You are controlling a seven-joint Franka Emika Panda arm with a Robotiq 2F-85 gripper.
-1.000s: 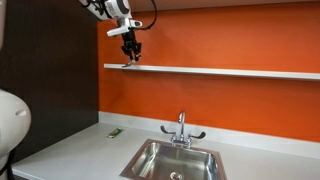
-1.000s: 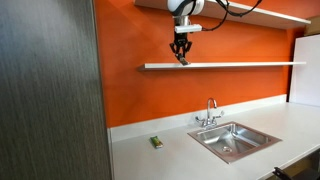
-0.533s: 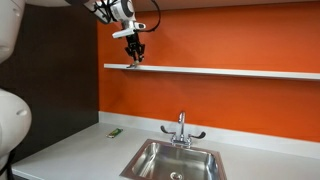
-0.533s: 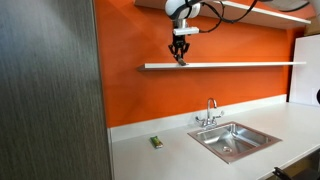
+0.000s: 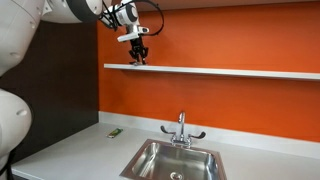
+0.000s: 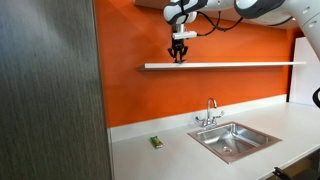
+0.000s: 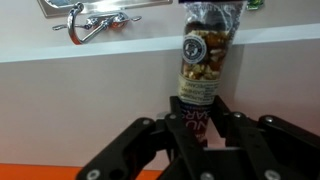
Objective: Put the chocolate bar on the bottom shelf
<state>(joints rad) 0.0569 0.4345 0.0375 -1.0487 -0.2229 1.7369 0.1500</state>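
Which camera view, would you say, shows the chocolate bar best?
The wrist view: the chocolate bar is central, wrapper print visible, its end between the fingers of the gripper. In both exterior views it is only a dark speck just above the bottom shelf.

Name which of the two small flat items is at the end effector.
The chocolate bar, dark-wrapped, held in the end effector up at the bottom shelf; the light-green item lies on the countertop.

Exterior views: both distant, both facing the orange wall [image 5: 200, 110] [image 6: 150, 100], the long white shelf board [image 5: 220, 71] [image 6: 240, 65], the grey-white countertop [image 5: 70, 150] [image 6: 150, 160] and the steel sink [image 5: 175, 160] [image 6: 235, 140].
- Sink at lower centre in an exterior view, lower right in the companion one.

Wrist view: close, looking down past the black gripper [image 7: 205, 112] and the dark wrapped chocolate bar [image 7: 205, 60] to the chrome tap [image 7: 95, 20] at upper left.
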